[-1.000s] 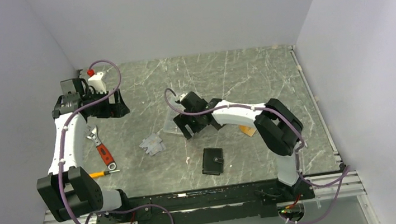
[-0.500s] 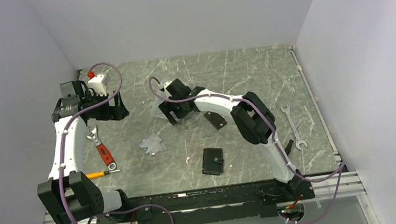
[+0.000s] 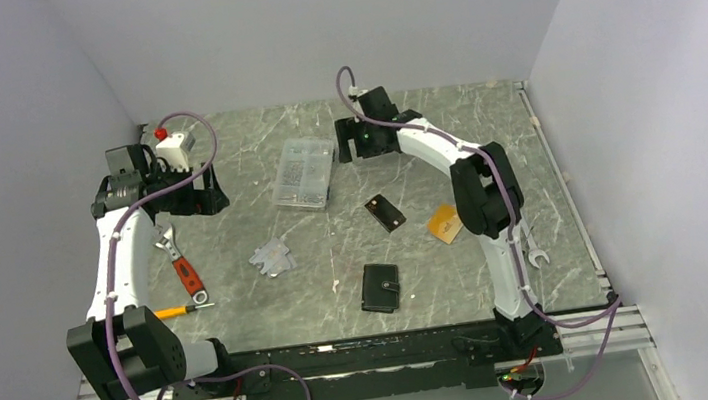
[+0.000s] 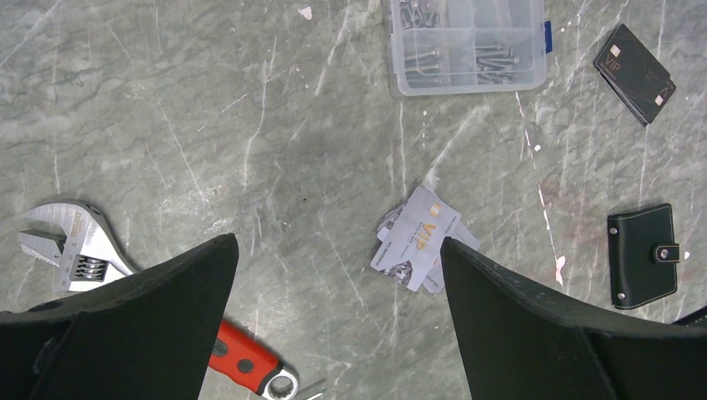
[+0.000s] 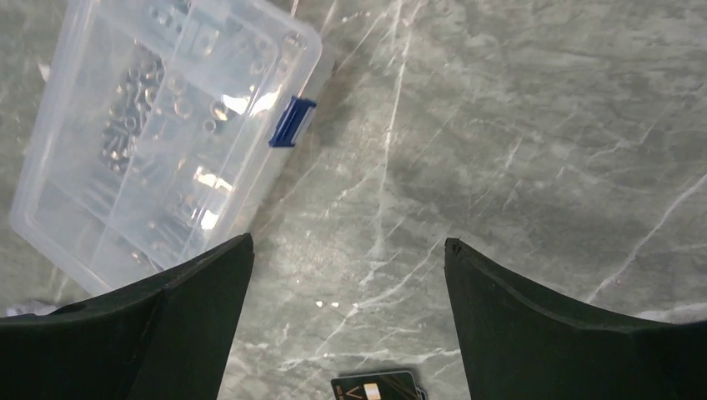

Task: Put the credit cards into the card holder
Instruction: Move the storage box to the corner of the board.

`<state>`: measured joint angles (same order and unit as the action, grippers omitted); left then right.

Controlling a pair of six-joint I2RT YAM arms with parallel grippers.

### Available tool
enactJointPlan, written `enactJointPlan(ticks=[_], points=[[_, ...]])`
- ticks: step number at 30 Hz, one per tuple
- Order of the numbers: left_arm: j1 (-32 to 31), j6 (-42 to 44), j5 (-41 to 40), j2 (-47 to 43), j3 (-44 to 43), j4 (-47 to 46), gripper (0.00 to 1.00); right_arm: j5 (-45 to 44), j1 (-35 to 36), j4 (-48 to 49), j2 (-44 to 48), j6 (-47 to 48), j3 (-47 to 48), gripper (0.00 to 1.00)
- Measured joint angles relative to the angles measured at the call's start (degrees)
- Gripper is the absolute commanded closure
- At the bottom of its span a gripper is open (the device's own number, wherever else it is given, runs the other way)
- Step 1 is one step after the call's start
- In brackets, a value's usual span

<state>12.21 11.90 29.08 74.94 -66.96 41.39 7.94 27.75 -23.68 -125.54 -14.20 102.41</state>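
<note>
Jaws on both arms are standing spread, gripping nothing. The right gripper (image 5: 346, 250) is hovering just beyond the black card (image 3: 386, 212), whose long axis is running far-left to near-right. The card holder (image 3: 380, 288) is lying nearer still, and the left gripper (image 4: 338, 246) is hanging well apart.

Worktop (image 3: 254, 151): screw box (image 3: 304, 173) back-centre. One credit card (image 3: 386, 212) just fwd & right of it; 2nd card (image 3: 444, 224) further right, apart. Card holder (image 3: 380, 288) front-centre, fwd of both cards, not touching. Pile of silver-grey cards left of centre, btwn box & holder. Adjustable wrench (image 3: 182, 265) far left; spanner (image 3: 535, 257) far right.
</note>
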Motion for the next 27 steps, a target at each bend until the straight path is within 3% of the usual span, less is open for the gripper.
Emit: enactJointPlan(ticks=[4, 12, 27], points=[[0.0, 0.1, 0.0, 0.0, 0.0, 0.0, 0.01, 0.2, -1.0, 1.7, -0.2, -3.1, -0.1, 0.37], [0.3, 0.8, -0.4, 0.0, 0.0, 0.1, 0.01, -1.3, 1.3, 1.4, -8.1, -7.2, 9.2, 0.68], [0.5, 0.9, -0.4, 0.0, 0.0, 0.2, 0.01, -6.8, 4.7, -1.2, -11.6, -10.4, 10.3, 0.78]])
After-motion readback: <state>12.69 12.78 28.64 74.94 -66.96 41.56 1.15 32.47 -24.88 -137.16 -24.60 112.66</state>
